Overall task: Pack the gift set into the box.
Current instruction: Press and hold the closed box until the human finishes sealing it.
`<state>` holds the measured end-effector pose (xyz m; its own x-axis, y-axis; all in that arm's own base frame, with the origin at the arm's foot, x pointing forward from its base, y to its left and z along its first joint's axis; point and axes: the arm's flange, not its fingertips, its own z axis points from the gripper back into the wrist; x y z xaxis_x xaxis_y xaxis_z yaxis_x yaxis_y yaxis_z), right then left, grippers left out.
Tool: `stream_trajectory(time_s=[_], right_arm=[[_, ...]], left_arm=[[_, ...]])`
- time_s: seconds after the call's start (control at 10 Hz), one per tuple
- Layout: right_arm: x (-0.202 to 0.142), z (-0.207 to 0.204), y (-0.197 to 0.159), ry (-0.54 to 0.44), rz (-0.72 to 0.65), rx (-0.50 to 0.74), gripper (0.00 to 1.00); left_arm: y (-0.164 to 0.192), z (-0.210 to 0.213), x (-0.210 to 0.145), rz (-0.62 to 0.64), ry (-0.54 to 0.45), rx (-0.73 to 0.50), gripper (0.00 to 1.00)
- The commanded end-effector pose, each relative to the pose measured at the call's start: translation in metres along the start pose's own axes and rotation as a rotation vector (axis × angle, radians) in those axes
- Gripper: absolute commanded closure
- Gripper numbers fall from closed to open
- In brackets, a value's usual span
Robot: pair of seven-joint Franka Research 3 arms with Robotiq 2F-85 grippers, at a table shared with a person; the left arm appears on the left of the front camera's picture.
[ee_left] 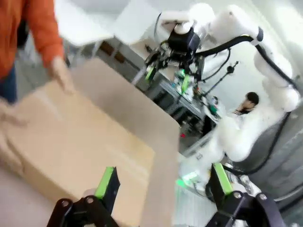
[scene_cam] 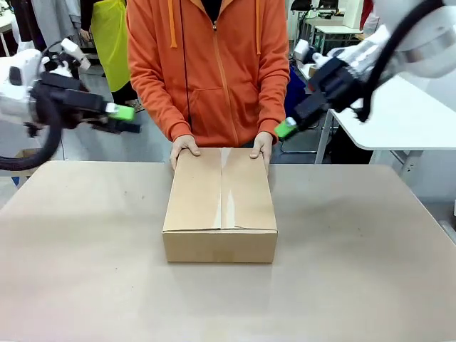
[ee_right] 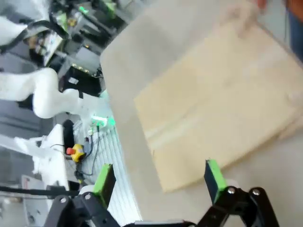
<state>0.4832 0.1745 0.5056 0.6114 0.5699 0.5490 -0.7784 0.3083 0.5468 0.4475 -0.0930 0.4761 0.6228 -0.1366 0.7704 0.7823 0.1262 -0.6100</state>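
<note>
Brown cardboard sits at mid-table: the box rests on the beige table with its top flaps folded shut and a pale seam running down the middle. At its far edge a person presses down on the lid, one hand on the far-left corner and the other hand on the far-right corner. The left gripper hangs in the air to the left of the box, well apart from it. Its own wrist view shows the green-padded fingers spread wide with nothing between them and the box beyond. The right gripper hangs above the box's far-right corner, near the person's hand. Its fingers are likewise spread and empty over the box. Behind stands the person in an orange hoodie.
</note>
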Motion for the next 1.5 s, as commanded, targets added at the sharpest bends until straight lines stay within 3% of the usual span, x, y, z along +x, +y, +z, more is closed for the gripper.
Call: stream_trajectory(time_s=[0.0, 0.1, 0.2, 0.3, 0.4, 0.5, 0.6, 0.7, 0.8, 0.9, 1.0, 1.2, 1.4], right_arm=[[0.009, -0.007, -0.047, -0.210, 0.643, 0.509, 0.00], [0.011, -0.012, -0.067, -0.260, 0.585, 0.490, 0.00], [0.014, -0.018, -0.077, -0.232, 0.402, 0.354, 0.00], [0.018, -0.020, -0.038, -0.127, 0.271, 0.108, 0.00], [0.018, -0.020, -0.038, -0.127, 0.271, 0.108, 0.00], [0.013, -0.026, -0.070, -0.199, 0.363, 0.195, 0.00], [0.019, -0.037, -0.074, -0.182, 0.608, 0.308, 0.00], [0.018, -0.052, -0.092, -0.213, 0.820, 0.295, 0.00], [0.010, -0.061, -0.119, -0.247, 0.912, 0.242, 0.00], [0.002, -0.071, -0.140, -0.306, 0.966, 0.241, 0.00], [-0.004, -0.082, -0.149, -0.322, 0.957, 0.208, 0.00], [-0.011, -0.101, -0.147, -0.278, 0.910, 0.149, 0.00], [-0.021, -0.124, -0.124, -0.214, 0.868, 0.150, 0.00]], left_arm=[[0.004, -0.026, -0.015, -0.449, -0.158, -0.020, 0.00], [0.004, -0.045, -0.016, -0.532, -0.144, -0.009, 0.00], [0.007, -0.053, -0.013, -0.544, -0.090, 0.081, 0.00], [-0.001, -0.036, 0.003, -0.294, -0.116, 0.015, 0.00], [-0.001, -0.036, 0.003, -0.294, -0.116, 0.015, 0.00], [0.001, -0.050, -0.003, -0.437, -0.103, 0.030, 0.00], [0.009, -0.068, -0.010, -0.679, -0.125, 0.161, 0.00], [0.030, -0.082, -0.022, -0.797, -0.124, 0.165, 0.00], [0.047, -0.092, -0.034, -0.870, -0.152, 0.060, 0.00], [0.065, -0.101, -0.046, -0.982, -0.149, 0.051, 0.00], [0.078, -0.108, -0.056, -0.984, -0.178, 0.022, 0.00], [0.103, -0.114, -0.075, -1.007, -0.082, 0.052, 0.00], [0.115, -0.110, -0.081, -0.962, -0.048, 0.074, 0.00]])
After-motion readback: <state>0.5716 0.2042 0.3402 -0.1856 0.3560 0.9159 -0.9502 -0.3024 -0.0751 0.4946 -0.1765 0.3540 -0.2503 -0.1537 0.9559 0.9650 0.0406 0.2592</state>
